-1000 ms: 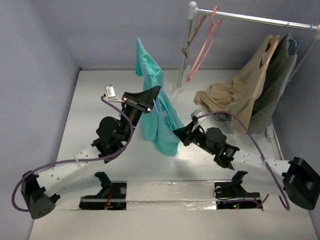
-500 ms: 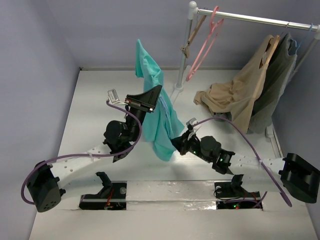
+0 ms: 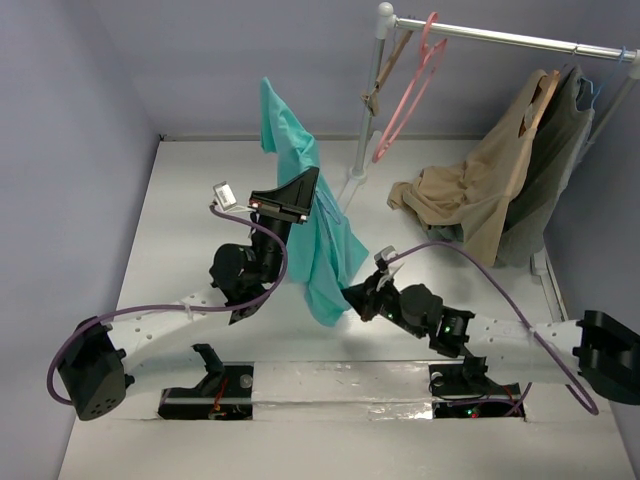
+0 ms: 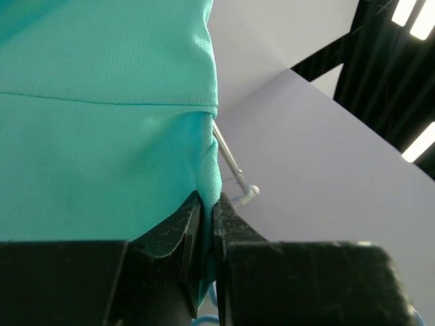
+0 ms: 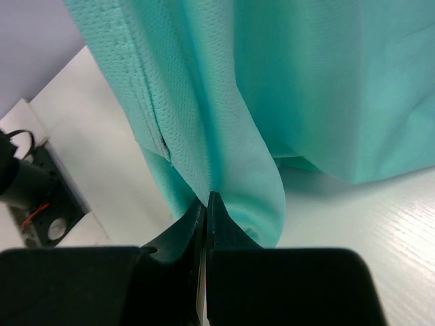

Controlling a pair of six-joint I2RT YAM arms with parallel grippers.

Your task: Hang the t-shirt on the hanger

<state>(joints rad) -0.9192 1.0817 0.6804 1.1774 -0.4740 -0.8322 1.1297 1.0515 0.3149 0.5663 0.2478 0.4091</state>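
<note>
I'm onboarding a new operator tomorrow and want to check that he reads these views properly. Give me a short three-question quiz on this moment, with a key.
1. True or false: the left gripper is open and clear of the t-shirt.
2. Multiple choice: the right gripper is shut on A) a pink hanger, B) a lower fold of the t-shirt, C) a cable.
3. Fill the gap: in the top view, the tan garment hangs from the rail to the ___ of the grey-green garment.
Key: 1 false, it is shut on the t-shirt; 2 B; 3 left.
</note>
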